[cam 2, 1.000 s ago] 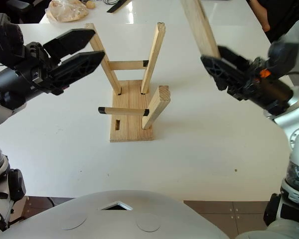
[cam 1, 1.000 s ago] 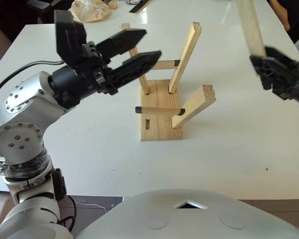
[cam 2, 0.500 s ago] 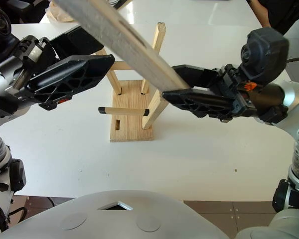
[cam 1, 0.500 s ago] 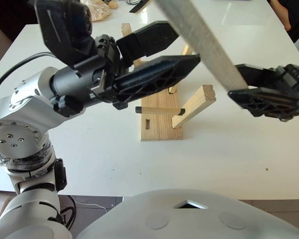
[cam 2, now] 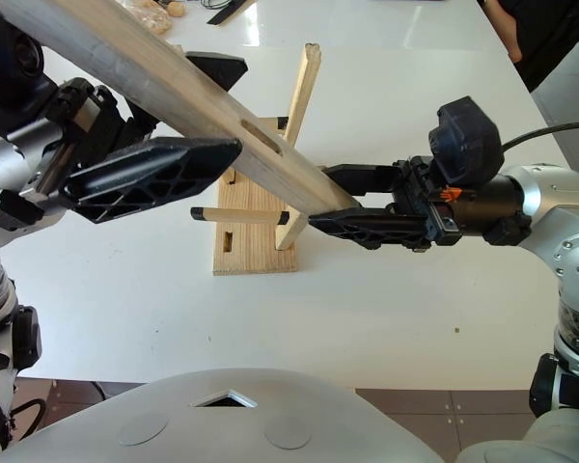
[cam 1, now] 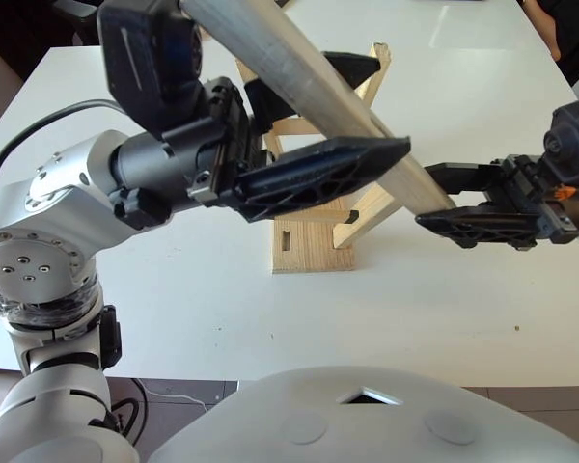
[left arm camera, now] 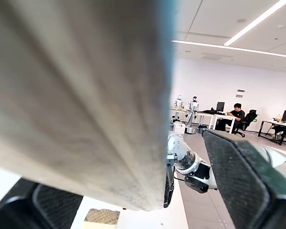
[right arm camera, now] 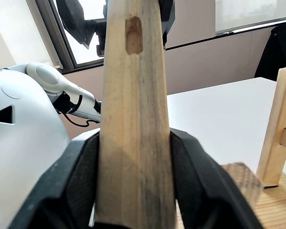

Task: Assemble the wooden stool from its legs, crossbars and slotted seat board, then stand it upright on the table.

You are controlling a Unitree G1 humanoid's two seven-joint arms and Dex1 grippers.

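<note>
Right tool of mine is clenched on the lower end of the loose leg. My left tool straddles it, released. Below both tools, the seat board lies on the worktop.

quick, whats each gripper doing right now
Left gripper: open, a finger on either side of the loose wooden leg, with a gap on one side.
Right gripper: shut on one end of that leg.
</note>
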